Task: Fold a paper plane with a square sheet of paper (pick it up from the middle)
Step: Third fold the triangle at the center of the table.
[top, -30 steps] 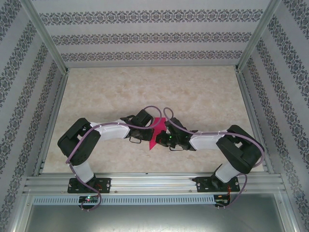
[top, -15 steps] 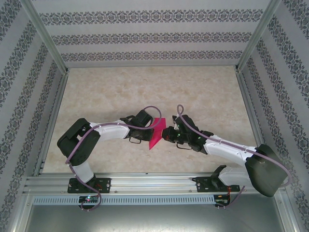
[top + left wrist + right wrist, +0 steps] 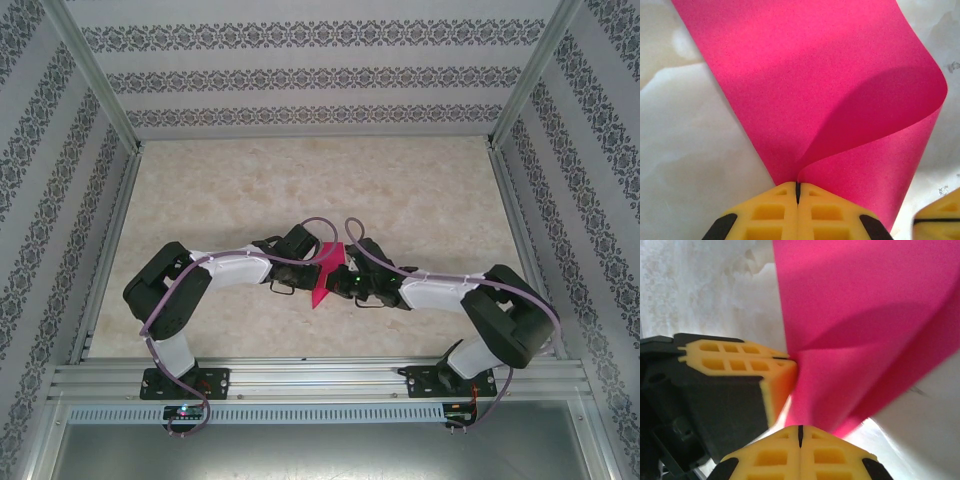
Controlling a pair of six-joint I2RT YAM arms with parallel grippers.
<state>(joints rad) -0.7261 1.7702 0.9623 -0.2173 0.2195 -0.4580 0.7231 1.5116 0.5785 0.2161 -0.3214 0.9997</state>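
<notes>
Found only left claw (image 3: 797, 192) clamped on the pink sheet (image 3: 325, 272), held curled over the middle of the table (image 3: 420, 190). Risk of tearing or a crooked crease if pulled unevenly.

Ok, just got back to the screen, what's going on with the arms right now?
Both arms meet over the near middle of the table. The left gripper is shut on the square sheet of paper, pinching it, and the right gripper is shut on nothing close beside it. The sheet curls over itself in a loose bend rather than a flat crease, so no plane shape is there yet.
</notes>
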